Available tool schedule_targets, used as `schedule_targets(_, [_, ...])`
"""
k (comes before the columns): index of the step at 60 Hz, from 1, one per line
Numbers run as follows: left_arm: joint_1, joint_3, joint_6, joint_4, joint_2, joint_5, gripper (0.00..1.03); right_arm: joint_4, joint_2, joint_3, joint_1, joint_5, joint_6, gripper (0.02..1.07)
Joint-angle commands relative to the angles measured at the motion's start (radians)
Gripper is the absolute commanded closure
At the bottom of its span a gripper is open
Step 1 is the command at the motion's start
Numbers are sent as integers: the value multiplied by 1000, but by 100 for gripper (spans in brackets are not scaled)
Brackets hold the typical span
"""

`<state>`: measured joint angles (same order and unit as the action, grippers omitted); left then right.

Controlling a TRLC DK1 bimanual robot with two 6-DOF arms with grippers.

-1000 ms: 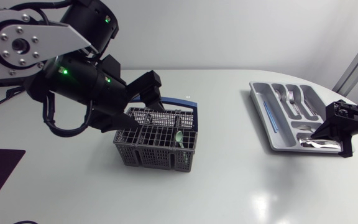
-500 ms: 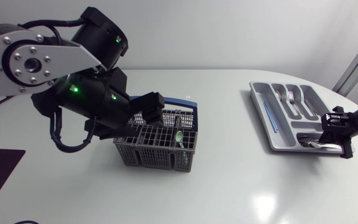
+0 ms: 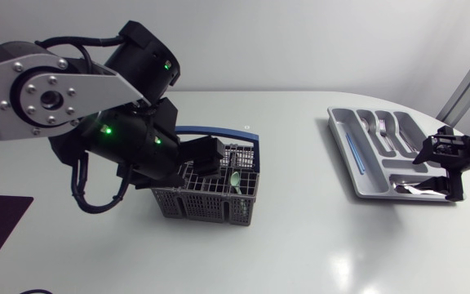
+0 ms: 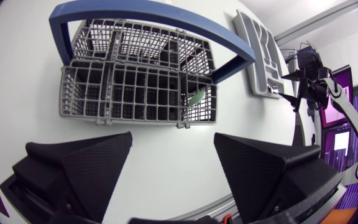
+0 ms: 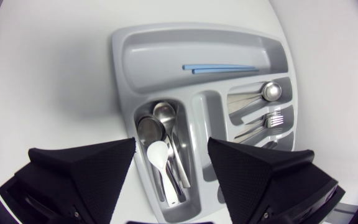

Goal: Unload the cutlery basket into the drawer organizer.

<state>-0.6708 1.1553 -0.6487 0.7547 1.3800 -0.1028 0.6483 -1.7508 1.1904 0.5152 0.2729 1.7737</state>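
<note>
1. The left gripper [image 4: 173, 140] hangs above the grey plastic grid cutlery basket [image 4: 135, 93]. Its two black fingers [image 4: 86, 162] are spread wide apart and nothing is between them.
2. From the left wrist view, the basket lies on the white tabletop [image 3: 300, 245] just ahead of the fingers, with its blue arched handle [image 4: 154, 18] on the far side from them.
3. One pale green utensil [image 4: 196, 98] stands in a cell of the basket, ahead of the finger on the right arm's side. I cannot tell whether it is a spoon or something else. I see no other piece in the cells.
4. From the head view, the left gripper [image 3: 209, 155] is over the basket [image 3: 206, 196], and the green utensil [image 3: 234, 178] is just beside its fingertips.
5. The right gripper [image 5: 170, 144] is well apart from the basket, above the grey plastic drawer organizer [image 5: 123, 50]. Its fingers [image 5: 86, 165] are also released and hold nothing.
6. Under the gap between the right fingers lies a white plastic spoon [image 5: 157, 152], in one compartment together with some shiny metal spoons [image 5: 165, 112].
7. Ahead of the fingers, in the long compartment, lie two thin light blue sticks [image 5: 222, 67].
8. In the compartments beside the spoons lie metal forks [image 5: 272, 118] and one small round metal spoon [image 5: 269, 91].
9. From the head view, the right gripper [image 3: 441, 167] is at the near end of the organizer [image 3: 341, 139].
</note>
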Motion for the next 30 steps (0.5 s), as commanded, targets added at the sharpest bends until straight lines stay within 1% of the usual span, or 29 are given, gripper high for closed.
schedule_targets(1, [-12,-22,44,-15,11,0,11,59,47,-25,-17,31,-37,9])
schedule_targets(7, [-18,-2,72,-18,31,0,11,163,85,-26,-44,77,-80,8])
schedule_targets(13, [-35,15,107,-25,56,6,11,228,116,-49,-76,103,-111,8])
schedule_targets(25, [-108,49,212,-43,111,129,11,234,194,-163,-144,147,-148,8])
schedule_targets(30, [-125,72,245,-46,134,160,11,231,232,-216,-176,160,-169,8])
